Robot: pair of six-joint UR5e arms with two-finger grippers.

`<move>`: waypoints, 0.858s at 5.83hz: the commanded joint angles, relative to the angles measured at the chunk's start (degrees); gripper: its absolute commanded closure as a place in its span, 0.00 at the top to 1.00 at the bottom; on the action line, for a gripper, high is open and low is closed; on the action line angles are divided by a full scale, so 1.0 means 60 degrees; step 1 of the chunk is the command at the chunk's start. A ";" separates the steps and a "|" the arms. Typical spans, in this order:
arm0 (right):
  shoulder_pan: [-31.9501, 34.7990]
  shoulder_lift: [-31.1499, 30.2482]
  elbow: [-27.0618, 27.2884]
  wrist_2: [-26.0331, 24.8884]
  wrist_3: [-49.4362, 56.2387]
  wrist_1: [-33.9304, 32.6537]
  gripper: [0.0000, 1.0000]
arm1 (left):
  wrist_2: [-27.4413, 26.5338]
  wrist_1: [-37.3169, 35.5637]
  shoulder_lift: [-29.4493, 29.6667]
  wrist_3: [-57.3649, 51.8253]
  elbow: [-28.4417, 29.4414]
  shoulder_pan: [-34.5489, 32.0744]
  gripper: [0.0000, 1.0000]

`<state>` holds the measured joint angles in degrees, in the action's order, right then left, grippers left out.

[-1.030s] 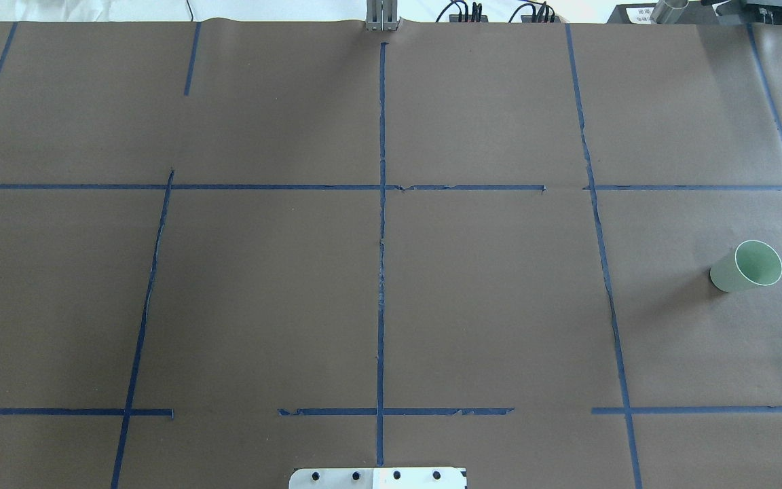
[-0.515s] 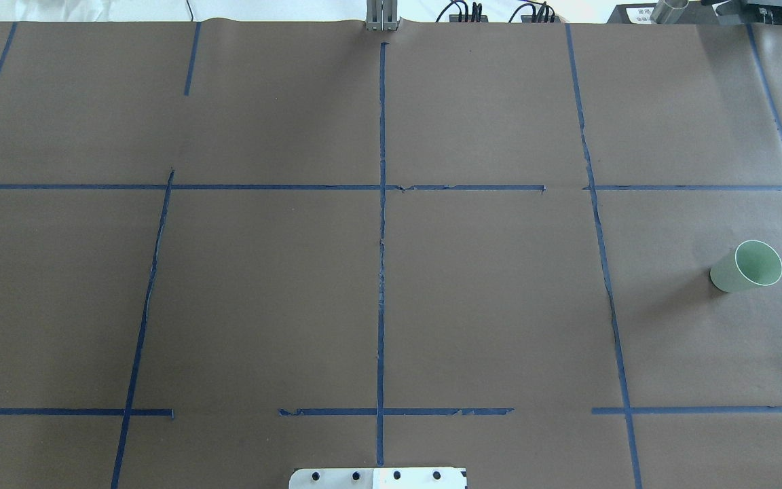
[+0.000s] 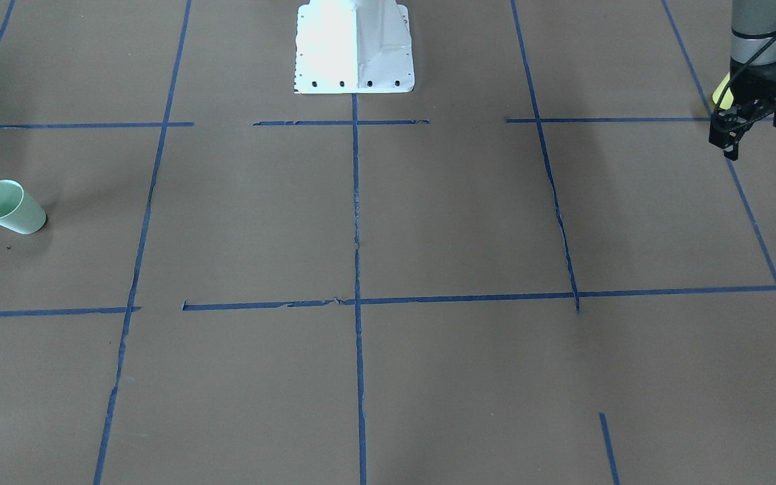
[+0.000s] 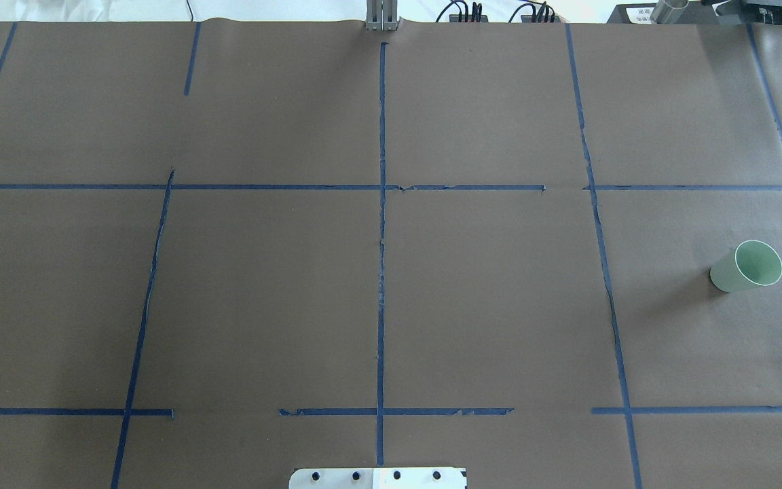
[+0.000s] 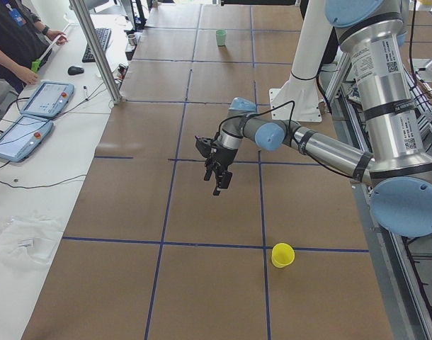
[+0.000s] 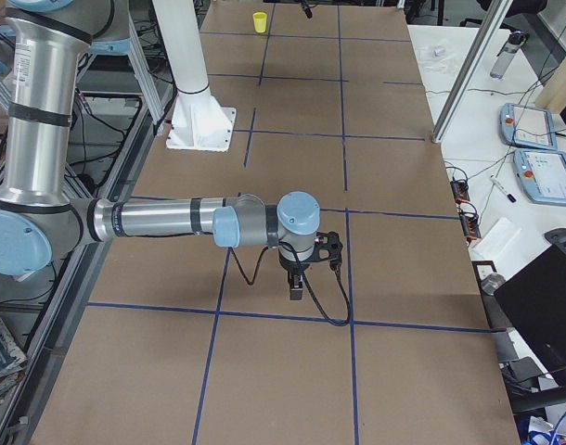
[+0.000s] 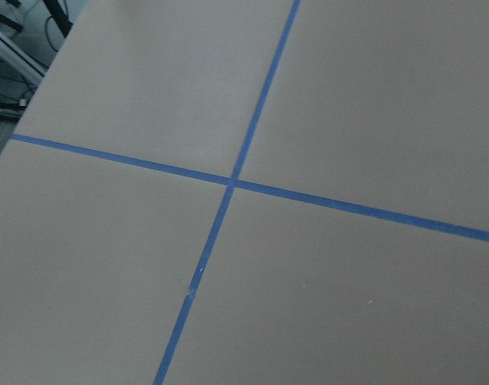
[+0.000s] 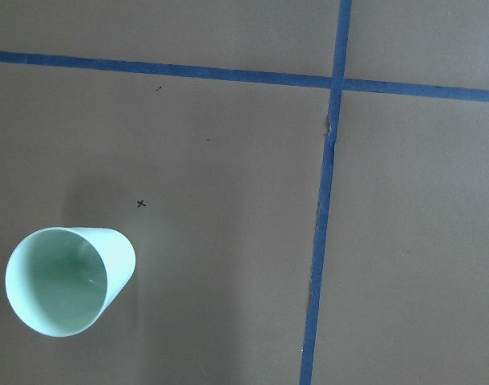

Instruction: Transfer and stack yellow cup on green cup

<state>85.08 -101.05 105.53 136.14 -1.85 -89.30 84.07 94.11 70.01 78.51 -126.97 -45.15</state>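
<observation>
The yellow cup (image 5: 282,255) stands upright on the brown table, near the robot's left end. In the front-facing view only a yellow sliver of it (image 3: 721,91) shows behind my left gripper (image 3: 756,138). That gripper hangs above the table with its fingers apart and empty, some way from the cup (image 5: 219,183). The green cup (image 4: 747,266) stands upright at the table's right side, mouth up, and also shows in the right wrist view (image 8: 68,281). My right gripper (image 6: 297,283) hovers over the table near it; I cannot tell whether it is open or shut.
Blue tape lines (image 4: 381,204) cross the brown table. The white robot base (image 3: 354,47) stands at the near middle edge. A side table with tablets (image 5: 39,106), a metal post (image 5: 95,49) and an operator lies beyond the far edge.
</observation>
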 commanded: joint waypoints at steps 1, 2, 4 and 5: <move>-0.0014 0.0011 0.0004 0.0000 0.0015 0.0000 1.00 | -0.0824 -0.1479 -0.0418 0.3579 -0.0020 0.1248 1.00; 0.0000 0.0011 0.0004 0.0000 0.0015 0.0014 1.00 | -0.1161 -0.2650 -0.0360 0.5194 -0.0034 0.2140 1.00; 0.0000 0.0025 0.0019 -0.0014 0.0015 0.0087 1.00 | -0.1106 -0.5226 0.0018 0.8169 -0.0078 0.3083 1.00; 0.0000 0.0011 -0.0010 -0.0029 0.0000 0.0378 1.00 | -0.0642 -0.6574 0.0398 0.9678 -0.0064 0.3463 1.00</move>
<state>85.08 -100.94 105.59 136.04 -1.78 -88.29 78.31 62.24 70.44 128.14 -127.36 -26.59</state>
